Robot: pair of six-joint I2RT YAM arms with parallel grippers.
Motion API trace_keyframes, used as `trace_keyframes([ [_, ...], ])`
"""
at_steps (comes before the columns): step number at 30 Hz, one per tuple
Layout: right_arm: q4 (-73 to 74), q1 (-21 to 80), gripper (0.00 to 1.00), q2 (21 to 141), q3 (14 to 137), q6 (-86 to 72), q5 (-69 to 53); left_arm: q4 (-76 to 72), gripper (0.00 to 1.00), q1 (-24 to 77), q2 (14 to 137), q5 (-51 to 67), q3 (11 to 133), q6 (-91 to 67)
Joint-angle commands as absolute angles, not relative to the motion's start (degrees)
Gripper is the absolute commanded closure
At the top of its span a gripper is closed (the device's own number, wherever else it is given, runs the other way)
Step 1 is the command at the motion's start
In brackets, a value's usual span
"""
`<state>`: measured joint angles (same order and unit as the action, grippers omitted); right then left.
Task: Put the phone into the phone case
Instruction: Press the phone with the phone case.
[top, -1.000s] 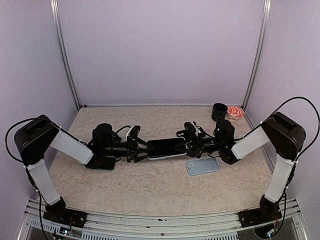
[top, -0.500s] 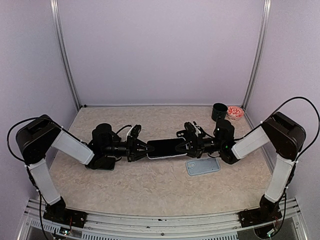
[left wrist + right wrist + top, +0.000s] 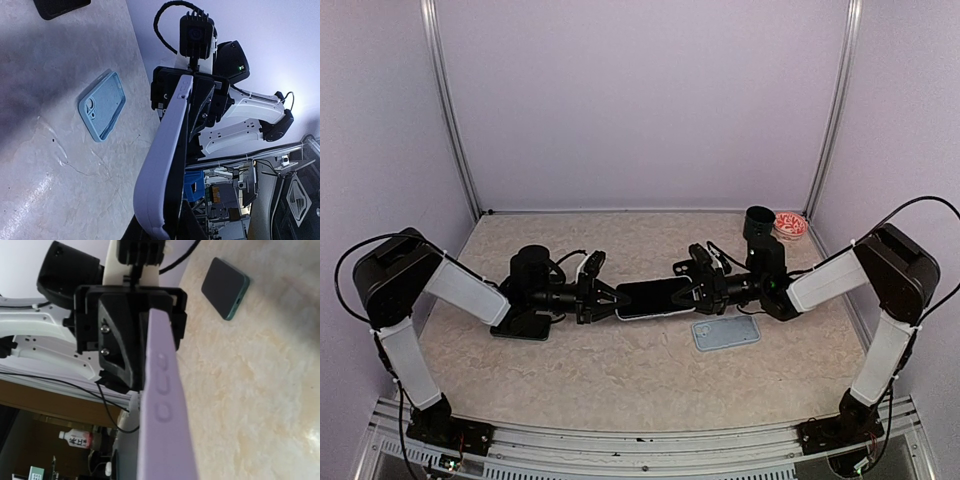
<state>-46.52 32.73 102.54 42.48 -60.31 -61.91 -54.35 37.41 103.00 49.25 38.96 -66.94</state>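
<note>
— Where is the phone?

— Held off the worktop, above its middle, dark screen up. My left gripper is clamped on its left end and my right gripper is clamped on its right end, so it bridges the two.

— And the case?

— The blue case lies open side up on the worktop, right of the middle and just on the near side of my right gripper. Nothing touches it.

— What else is there?

— A dark slab lies under my left arm, toward the left edge. A dark cup and a red-and-white bowl stand side by side in the far right corner.
</note>
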Motion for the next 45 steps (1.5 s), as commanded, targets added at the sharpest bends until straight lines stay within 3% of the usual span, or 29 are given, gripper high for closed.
trace_keyframes([
  [1,-41.07,33.05,0.87,100.66,44.00,-54.59,-60.78,-46.63,1.00,37.97,100.45,46.65,42.23,-62.27],
  [15,-26.07,33.07,0.87,97.12,47.72,-44.09,-56.04,-25.28,1.00,38.29,95.04,36.70,46.72,-50.55],
  [21,-25.81,33.13,0.87,96.59,47.35,-43.16,-55.81,-27.52,1.00,39.07,93.55,36.79,45.94,-50.42],
  [23,-27.28,33.20,0.83,96.51,46.76,-43.68,-56.46,-29.51,1.00,39.24,93.35,37.75,45.62,-50.44],
  [28,-28.70,33.22,0.58,95.80,46.16,-44.03,-57.59,-31.57,1.00,39.93,93.13,39.97,45.37,-48.90],
  [33,-27.48,33.17,0.51,94.67,46.38,-42.06,-58.14,-29.83,1.00,40.08,92.34,41.70,45.45,-45.97],
  [39,-31.46,33.13,0.55,94.18,44.92,-43.11,-60.22,-25.68,1.00,40.00,90.52,39.92,45.03,-43.17],
  [45,-37.14,33.13,0.78,93.49,43.71,-46.25,-61.61,-25.20,1.00,39.69,89.70,40.12,44.15,-42.65],
])
